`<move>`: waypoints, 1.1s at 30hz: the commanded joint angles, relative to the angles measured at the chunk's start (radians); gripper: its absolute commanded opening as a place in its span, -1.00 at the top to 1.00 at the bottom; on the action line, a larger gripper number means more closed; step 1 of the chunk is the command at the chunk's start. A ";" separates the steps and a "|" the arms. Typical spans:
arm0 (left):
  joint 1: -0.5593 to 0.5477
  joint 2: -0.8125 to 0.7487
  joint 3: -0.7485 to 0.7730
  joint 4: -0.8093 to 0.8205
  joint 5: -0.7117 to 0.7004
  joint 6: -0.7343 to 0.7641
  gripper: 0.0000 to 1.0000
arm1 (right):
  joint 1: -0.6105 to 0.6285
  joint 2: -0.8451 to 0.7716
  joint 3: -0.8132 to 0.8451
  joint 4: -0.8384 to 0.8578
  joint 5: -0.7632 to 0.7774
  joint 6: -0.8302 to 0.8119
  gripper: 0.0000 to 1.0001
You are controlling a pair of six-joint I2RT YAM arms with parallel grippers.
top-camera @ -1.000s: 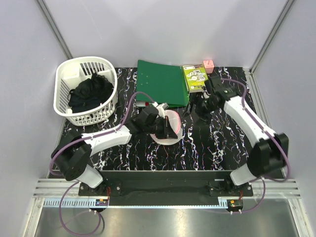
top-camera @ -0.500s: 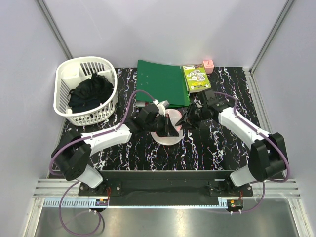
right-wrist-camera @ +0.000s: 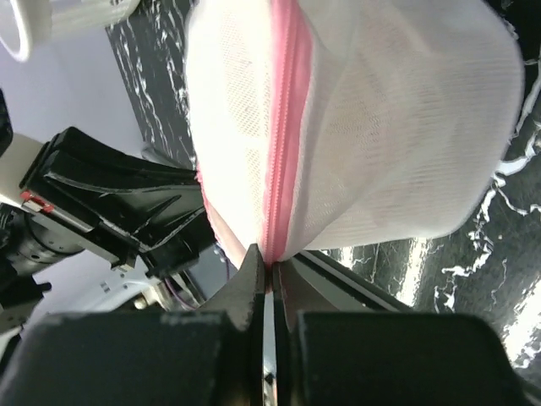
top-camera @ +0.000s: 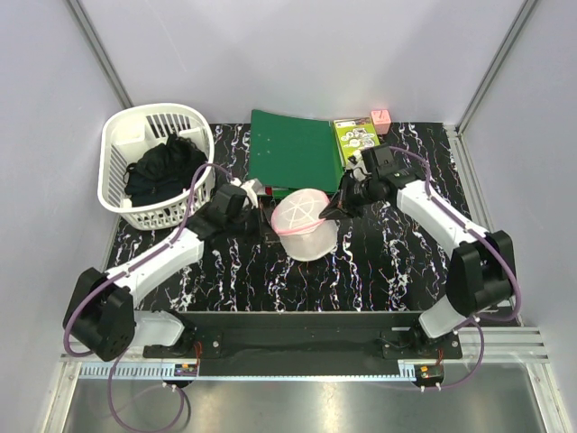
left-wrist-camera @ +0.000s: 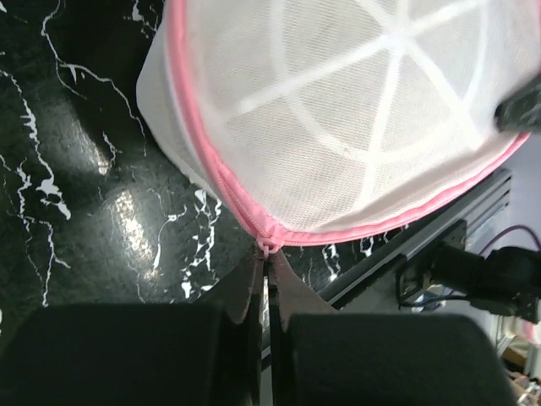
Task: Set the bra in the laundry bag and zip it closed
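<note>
We can read no words or numbers anywhere. The yellow-green packet [top-camera: 354,142] at the back of the bench [top-camera: 406,262], beside the green folder [top-camera: 297,149], carries print too small to make out.

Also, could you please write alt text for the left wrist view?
A white mesh laundry bag with pink zipper trim fills the view, over a black marbled table. The left hand, shut, pinches the trim at the bag's lower edge.

Left arm [top-camera: 167,257], right arm [top-camera: 442,216] reach inward; jaws pinched together.
</note>
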State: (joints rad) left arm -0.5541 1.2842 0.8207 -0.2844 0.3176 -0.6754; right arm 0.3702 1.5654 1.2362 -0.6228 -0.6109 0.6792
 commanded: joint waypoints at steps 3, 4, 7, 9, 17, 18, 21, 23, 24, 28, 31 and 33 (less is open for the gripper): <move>-0.071 -0.013 0.046 0.017 0.063 0.025 1.00 | 0.033 0.148 0.190 -0.089 -0.121 -0.182 0.90; -0.088 0.013 0.058 0.055 0.072 0.011 1.00 | 0.045 0.169 0.224 -0.109 -0.100 -0.187 0.84; -0.139 0.059 0.087 0.192 0.126 -0.104 1.00 | 0.055 0.229 0.347 -0.245 0.060 -0.165 0.43; -0.158 0.104 0.083 0.263 0.143 -0.202 1.00 | 0.044 0.216 0.388 -0.352 0.210 -0.170 0.01; -0.193 0.207 0.172 0.306 0.130 -0.276 1.00 | -0.004 -0.077 0.122 -0.327 0.289 -0.064 -0.75; -0.196 0.219 0.175 0.306 0.130 -0.279 1.00 | -0.004 -0.135 0.086 -0.299 0.271 0.007 -0.90; -0.211 0.236 0.187 0.309 0.127 -0.285 1.00 | 0.006 -0.244 -0.096 -0.090 0.156 0.203 -0.99; -0.217 0.244 0.195 0.309 0.135 -0.285 1.00 | 0.009 -0.268 -0.190 0.031 0.123 0.299 -0.99; -0.219 0.248 0.199 0.309 0.136 -0.286 1.00 | 0.007 -0.263 -0.199 0.043 0.123 0.309 -1.00; -0.233 0.245 0.201 0.303 0.138 -0.285 1.00 | 0.009 -0.219 -0.211 0.093 0.128 0.347 -0.99; -0.240 0.245 0.196 0.298 0.138 -0.283 1.00 | 0.009 -0.191 -0.248 0.173 0.091 0.413 -0.99; -0.242 0.242 0.190 0.300 0.136 -0.283 1.00 | 0.009 -0.177 -0.265 0.224 0.079 0.441 -0.74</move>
State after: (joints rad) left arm -0.7860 1.5295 0.9798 -0.0277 0.4240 -0.9520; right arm 0.3733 1.3716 1.0016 -0.5598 -0.4782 1.0107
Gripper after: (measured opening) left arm 0.023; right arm 0.981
